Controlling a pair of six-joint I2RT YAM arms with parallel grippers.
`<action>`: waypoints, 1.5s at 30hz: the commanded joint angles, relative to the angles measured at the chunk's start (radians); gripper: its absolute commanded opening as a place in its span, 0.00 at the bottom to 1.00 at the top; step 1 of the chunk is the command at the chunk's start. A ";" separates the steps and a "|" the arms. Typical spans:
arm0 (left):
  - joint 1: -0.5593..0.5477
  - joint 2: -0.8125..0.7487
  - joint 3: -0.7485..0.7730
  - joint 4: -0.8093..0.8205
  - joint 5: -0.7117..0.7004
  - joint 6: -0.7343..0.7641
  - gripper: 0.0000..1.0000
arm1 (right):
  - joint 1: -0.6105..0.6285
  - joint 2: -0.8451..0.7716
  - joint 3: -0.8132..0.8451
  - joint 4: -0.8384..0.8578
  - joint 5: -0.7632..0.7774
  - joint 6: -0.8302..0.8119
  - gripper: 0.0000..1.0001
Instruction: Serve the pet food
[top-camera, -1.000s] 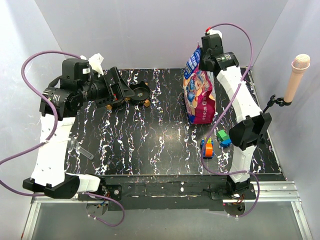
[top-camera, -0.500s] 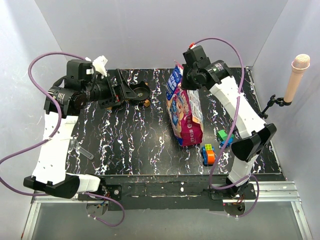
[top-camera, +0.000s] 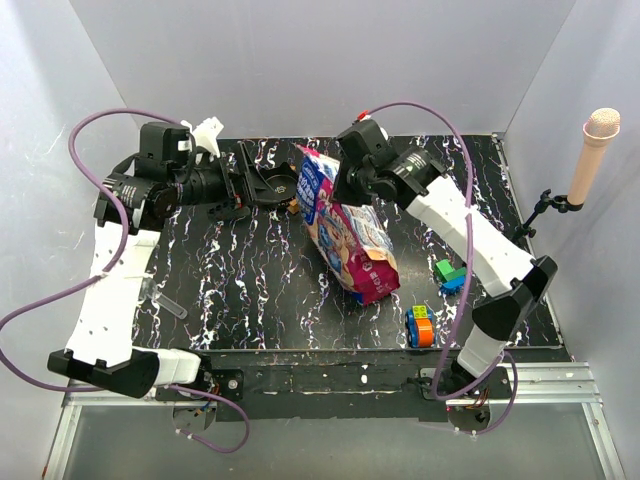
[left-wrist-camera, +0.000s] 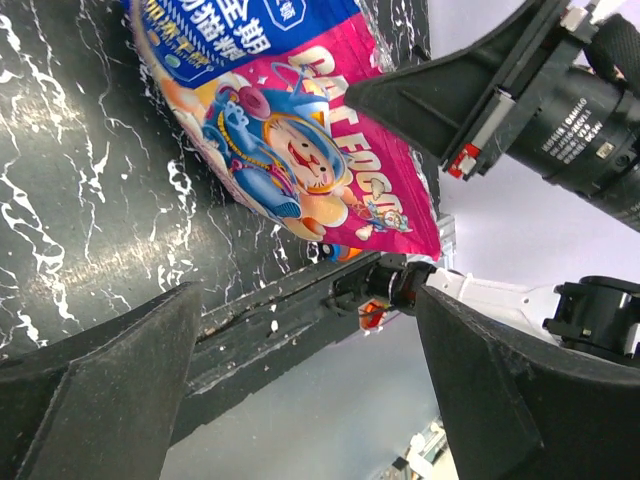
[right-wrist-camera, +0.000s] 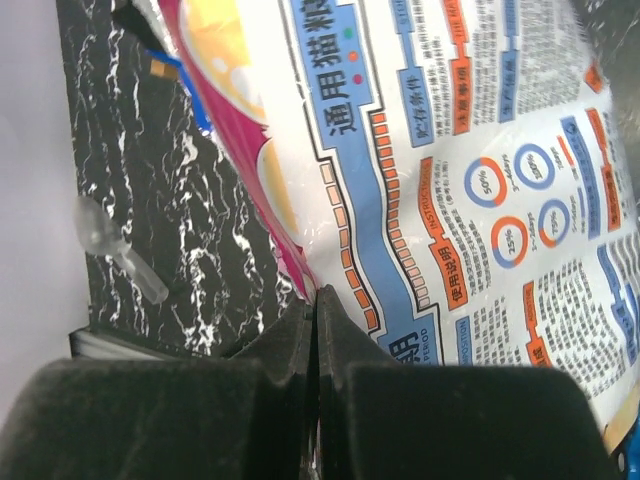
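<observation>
**Bag pinched and tilted; pellets out of sight**

Nearest, on the right of the black, white-veined desk (top-camera: 250, 290), lies an orange-and-blue toy block (top-camera: 418, 325). A green-and-blue toy block (top-camera: 448, 275) lies just beyond it. On the near left is a small clear plastic scoop (top-camera: 160, 298), faint against the pattern.

At mid-desk the glossy magenta-and-blue cartoon-printed pet food bag (top-camera: 350, 240) leans over. Its magenta lower end is down toward the near right and its top is raised toward the far left. The pet food itself cannot be seen in any view, and the bag's mouth is cut off or covered.

The right end effector (right-wrist-camera: 316, 300) has its fingers pressed together on the bag's top edge, with the printed sheet running up from between them.

The left end effector (left-wrist-camera: 308, 300) is spread wide, and its own camera shows the bag, the desk and the right arm beyond the gap.

Farther back, a dark round bowl (top-camera: 278, 185) sits just right of the left end effector, its left rim covered from above. The two do not touch.
</observation>
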 joint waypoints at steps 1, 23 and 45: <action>0.004 -0.030 -0.035 0.039 0.077 -0.037 0.86 | 0.048 -0.135 -0.057 0.114 -0.105 0.105 0.01; -0.071 -0.011 -0.420 0.574 0.016 -0.712 0.83 | 0.088 -0.149 -0.119 0.153 -0.332 -0.179 0.01; -0.199 0.099 -0.377 0.575 -0.122 -0.660 0.48 | 0.084 -0.174 0.047 -0.089 -0.156 -0.651 0.46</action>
